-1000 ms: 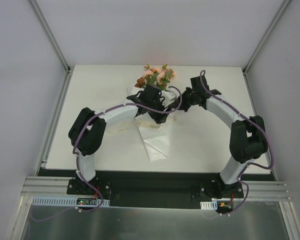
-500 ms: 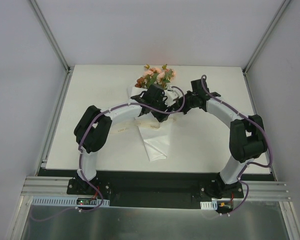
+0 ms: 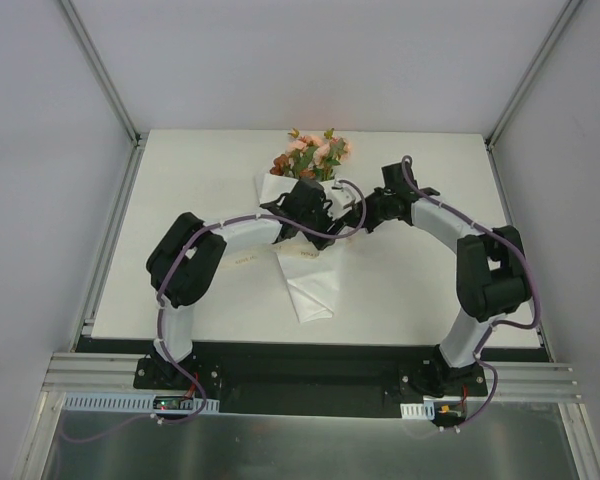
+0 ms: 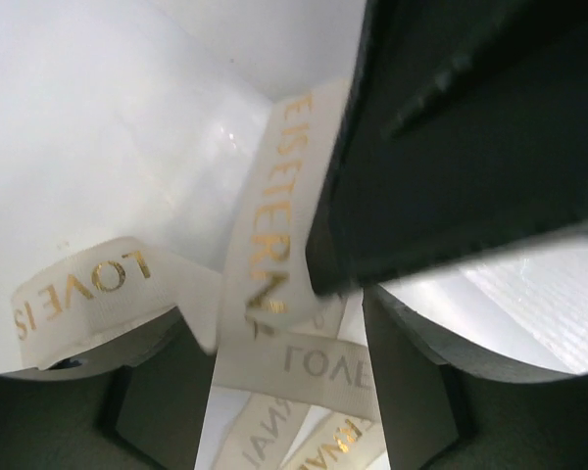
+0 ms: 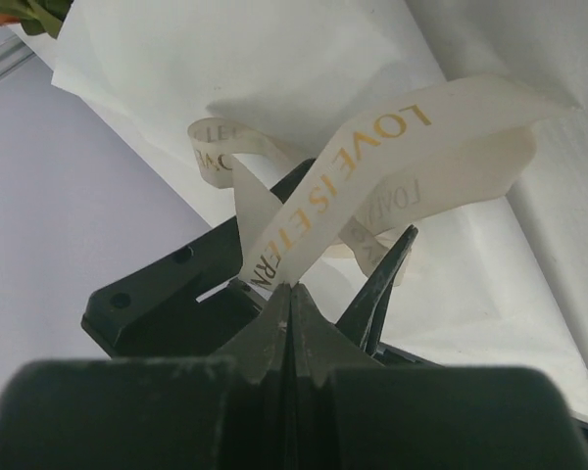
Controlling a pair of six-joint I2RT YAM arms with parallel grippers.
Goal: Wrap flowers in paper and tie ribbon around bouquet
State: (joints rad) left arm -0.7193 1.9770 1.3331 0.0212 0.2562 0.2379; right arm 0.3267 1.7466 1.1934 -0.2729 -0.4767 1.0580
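The bouquet lies on the table: the flowers (image 3: 313,152) point to the far side and the white paper (image 3: 310,288) tapers toward the near edge. The cream ribbon (image 5: 372,147), printed with gold letters, loops above the paper (image 5: 274,78). My right gripper (image 5: 292,287) is shut on one end of it. My left gripper (image 4: 284,392) stands open over the paper (image 4: 98,127), with ribbon (image 4: 274,225) strands crossing between its fingers (image 4: 412,392). Seen from above, the left gripper (image 3: 308,222) and right gripper (image 3: 350,220) meet over the cone's middle, which they hide.
The white table (image 3: 200,170) is bounded by grey walls and by metal frame rails (image 3: 110,240) along its left and right sides. Both arm bases sit at the near edge. In the right wrist view, the left gripper's black body (image 5: 167,284) is close behind my fingers.
The right gripper has shifted slightly toward the near side over the bouquet's middle, and the left elbow has swung right. The right gripper stays shut on the ribbon.
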